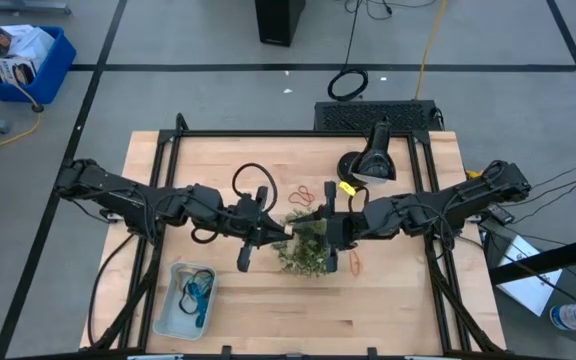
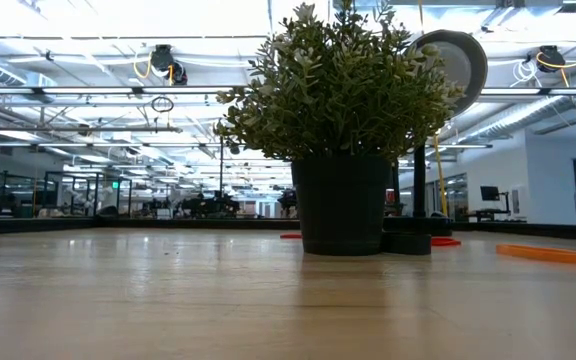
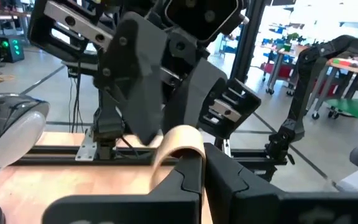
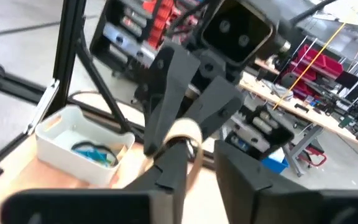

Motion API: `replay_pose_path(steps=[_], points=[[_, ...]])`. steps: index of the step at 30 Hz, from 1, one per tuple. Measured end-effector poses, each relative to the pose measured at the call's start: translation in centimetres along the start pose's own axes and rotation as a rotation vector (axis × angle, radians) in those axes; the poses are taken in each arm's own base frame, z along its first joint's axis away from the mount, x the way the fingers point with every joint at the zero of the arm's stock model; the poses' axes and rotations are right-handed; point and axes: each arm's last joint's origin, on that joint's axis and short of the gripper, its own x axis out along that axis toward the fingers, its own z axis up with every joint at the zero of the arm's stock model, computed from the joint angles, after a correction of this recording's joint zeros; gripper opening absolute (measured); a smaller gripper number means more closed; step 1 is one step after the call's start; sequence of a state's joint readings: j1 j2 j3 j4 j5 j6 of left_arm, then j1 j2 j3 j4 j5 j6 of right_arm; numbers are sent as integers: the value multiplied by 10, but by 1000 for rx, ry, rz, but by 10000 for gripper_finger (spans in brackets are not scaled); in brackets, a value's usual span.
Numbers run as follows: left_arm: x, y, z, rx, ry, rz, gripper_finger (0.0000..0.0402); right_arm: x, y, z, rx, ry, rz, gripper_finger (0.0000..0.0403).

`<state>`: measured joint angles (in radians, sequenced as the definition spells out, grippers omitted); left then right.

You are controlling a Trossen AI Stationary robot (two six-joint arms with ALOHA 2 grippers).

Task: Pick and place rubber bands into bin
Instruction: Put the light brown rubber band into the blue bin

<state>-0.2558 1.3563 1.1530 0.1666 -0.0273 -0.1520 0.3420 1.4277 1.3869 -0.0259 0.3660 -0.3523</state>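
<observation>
A tan rubber band [image 3: 178, 138] sits high above the green potted plant [image 1: 306, 250], where my two grippers meet tip to tip. My left gripper [image 3: 204, 157] is shut on it. My right gripper [image 4: 207, 155] faces it, open, with the band at one finger. More rubber bands lie on the table: red ones [image 1: 303, 195] beyond the plant and an orange one [image 1: 353, 263] to its right. The pale bin [image 1: 180, 300] stands at the near left and holds blue bands [image 4: 95, 152]. The low view shows the plant [image 2: 343, 130] but neither gripper. My left gripper pinches the tan band's lower end [image 3: 190, 163] between its two fingertips, coming level from the table's left. The rest of the band arches up past the tips as a free loop, lifted clear above the plant. My right gripper comes level from the table's right with its fingers apart. The band's loop [image 4: 184, 132] lies over the tip of one finger [image 4: 169, 165]; the other finger [image 4: 247, 180] stands clear of it.
A black lamp-like device [image 1: 368, 160] stands at the far right of the table, and a yellow tag hangs on the right gripper's cable. A black cable loop [image 1: 251, 180] lies behind the left arm. The near half of the wooden table [image 1: 298, 320] holds the pale bin.
</observation>
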Motion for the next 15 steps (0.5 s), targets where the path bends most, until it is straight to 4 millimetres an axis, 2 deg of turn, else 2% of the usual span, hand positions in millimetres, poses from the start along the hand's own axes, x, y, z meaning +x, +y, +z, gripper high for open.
replay_pose_path(steps=[4, 8, 15], points=[[0, 2, -3, 2, 28, 41, 6, -1, 2, -7, -31, 86, -32, 122], [-3, 2, -3, -3, 46, 61, 7, -8, 3, -6, -49, 139, -145, 159], [-6, 3, -4, -38, 74, 75, 8, -36, 10, -13, 14, 292, -107, 175]])
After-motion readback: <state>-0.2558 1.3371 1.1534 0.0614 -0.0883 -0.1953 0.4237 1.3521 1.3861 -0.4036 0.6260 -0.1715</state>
